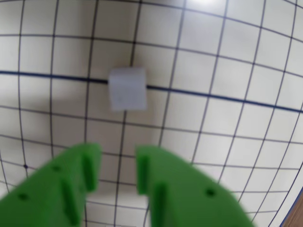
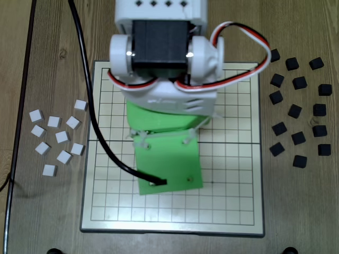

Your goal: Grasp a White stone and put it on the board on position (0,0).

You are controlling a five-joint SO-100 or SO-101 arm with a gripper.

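White stone point(image 1: 127, 88) sits on the board's dark middle fold line in the wrist view, square on a crossing of the grid and free of the claw, which hangs just short of it.

From above, the wooden table point(image 2: 47, 32) carries the board point(image 2: 241, 159), cream with a thin black grid and a grey frame. The arm point(image 2: 164, 53), white and black at its upper joints and green lower down, reaches over the board's middle and hides the centre crossing in the fixed view, so whether the stone is exactly on the central dot cannot be told there. A black cable point(image 2: 100, 132) trails across the board's left half in that view. Spare white blocks point(image 2: 58, 137) lie scattered on the table to the left, black blocks point(image 2: 299, 106) to the right.

In the wrist view the green claw point(image 1: 118, 172) stands open, a narrow gap between its fingertips, holding nothing. The stone appears set down, so the step in hand looks like the release and pull-away. To do it well, the claw would best lift straight up and back, staying open so neither finger point(image 1: 90, 165) brushes the block and nudges it off its crossing, and the trailing cable should clear the board without dragging over it.
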